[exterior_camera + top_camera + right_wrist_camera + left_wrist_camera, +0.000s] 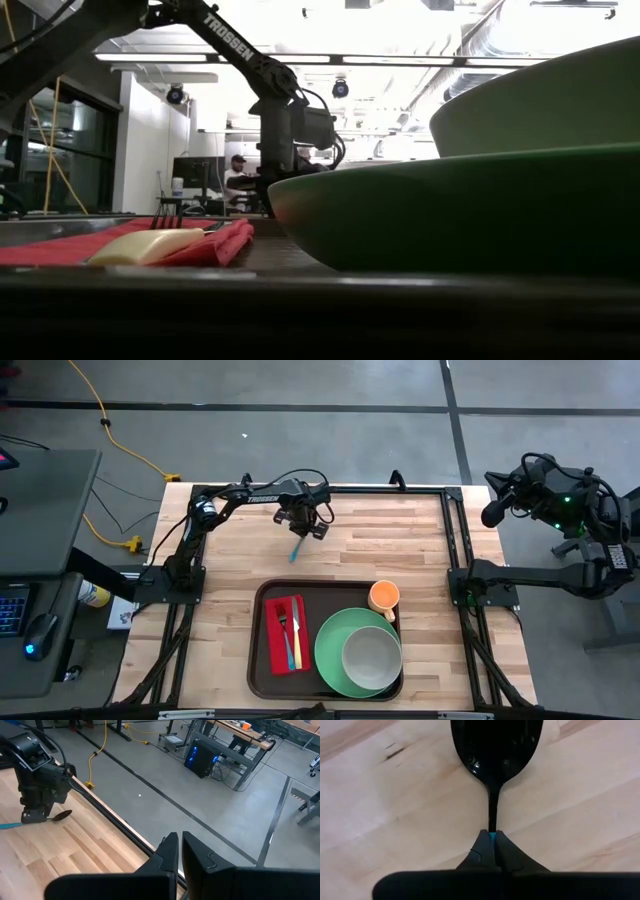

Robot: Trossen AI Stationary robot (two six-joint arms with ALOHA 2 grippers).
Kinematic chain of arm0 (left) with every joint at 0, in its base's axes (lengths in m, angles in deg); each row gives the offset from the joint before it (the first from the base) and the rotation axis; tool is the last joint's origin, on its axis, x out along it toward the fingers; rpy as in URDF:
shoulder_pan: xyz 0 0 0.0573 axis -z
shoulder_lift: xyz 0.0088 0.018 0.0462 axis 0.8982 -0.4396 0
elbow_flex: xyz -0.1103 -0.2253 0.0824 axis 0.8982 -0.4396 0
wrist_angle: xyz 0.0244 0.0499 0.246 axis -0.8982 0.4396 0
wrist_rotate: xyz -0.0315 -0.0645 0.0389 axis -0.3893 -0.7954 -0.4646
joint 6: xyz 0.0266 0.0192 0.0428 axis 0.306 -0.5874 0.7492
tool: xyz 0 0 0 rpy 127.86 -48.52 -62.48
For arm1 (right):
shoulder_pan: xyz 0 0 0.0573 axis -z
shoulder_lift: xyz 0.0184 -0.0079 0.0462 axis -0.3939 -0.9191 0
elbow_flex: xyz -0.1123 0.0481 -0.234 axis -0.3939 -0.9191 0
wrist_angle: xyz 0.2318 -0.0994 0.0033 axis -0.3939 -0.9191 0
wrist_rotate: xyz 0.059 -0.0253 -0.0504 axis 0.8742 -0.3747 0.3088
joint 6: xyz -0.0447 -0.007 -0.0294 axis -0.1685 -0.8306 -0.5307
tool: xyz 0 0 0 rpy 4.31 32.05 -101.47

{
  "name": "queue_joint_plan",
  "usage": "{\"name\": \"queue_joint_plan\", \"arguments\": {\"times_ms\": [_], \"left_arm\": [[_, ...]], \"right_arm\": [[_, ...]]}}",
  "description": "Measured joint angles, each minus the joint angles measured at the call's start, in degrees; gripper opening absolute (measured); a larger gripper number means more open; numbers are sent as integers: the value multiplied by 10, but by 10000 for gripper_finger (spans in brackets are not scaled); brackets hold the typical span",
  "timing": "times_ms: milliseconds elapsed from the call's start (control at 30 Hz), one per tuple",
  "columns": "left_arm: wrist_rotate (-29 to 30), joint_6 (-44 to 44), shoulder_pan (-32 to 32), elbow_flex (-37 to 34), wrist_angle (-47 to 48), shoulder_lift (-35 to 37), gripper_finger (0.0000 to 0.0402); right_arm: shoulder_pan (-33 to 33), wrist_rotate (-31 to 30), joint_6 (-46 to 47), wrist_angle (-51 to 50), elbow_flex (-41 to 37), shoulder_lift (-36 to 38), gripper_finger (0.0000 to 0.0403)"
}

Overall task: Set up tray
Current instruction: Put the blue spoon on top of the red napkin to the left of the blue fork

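Note:
A spoon with a blue handle (295, 550) and a dark bowl (495, 745) is at the far middle of the wooden table. My left gripper (303, 530) stands over it, shut on it; the right wrist view also shows this gripper (35, 816). The dark brown tray (258, 650) lies at the near middle. It holds a red napkin (286, 634) with a fork and a yellow-handled knife, a green plate (330, 655) with a grey bowl (372, 657), and an orange cup (384, 597). My right gripper (179, 837) waits shut, off the table's far right corner (492, 513). My left gripper pinches the spoon between its two fingers where the blue handle meets the dark neck (492, 836). The fingers come from above, pointing down, and lie across the spoon. The bowl (62, 815) sticks out on one side and the handle (7, 825) on the other, about level. Whether it is clear of the table I cannot tell.
Bare wood lies all around the left gripper and between it and the tray (400, 535). The black frame rails (455, 530) run along the table's far and side edges. A desk with a mouse (40, 630) stands left of the table. A person sits far back in the room (237, 175).

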Motion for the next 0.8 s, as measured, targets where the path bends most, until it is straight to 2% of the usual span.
{"name": "queue_joint_plan", "arguments": {"times_ms": [267, 400, 600, 800], "left_arm": [[1, 63, 0, 23, 29, 6, 11], [23, 107, 1, 48, 64, 29, 11], [72, 136, 12, 57, 124, 117, 11], [139, 110, 53, 57, 207, 211, 11]], "right_arm": [[0, 1, 0, 0, 0, 0, 0], [0, 5, 0, 0, 0, 0, 0], [0, 5, 0, 0, 0, 0, 0], [0, 5, 0, 0, 0, 0, 0]]}}
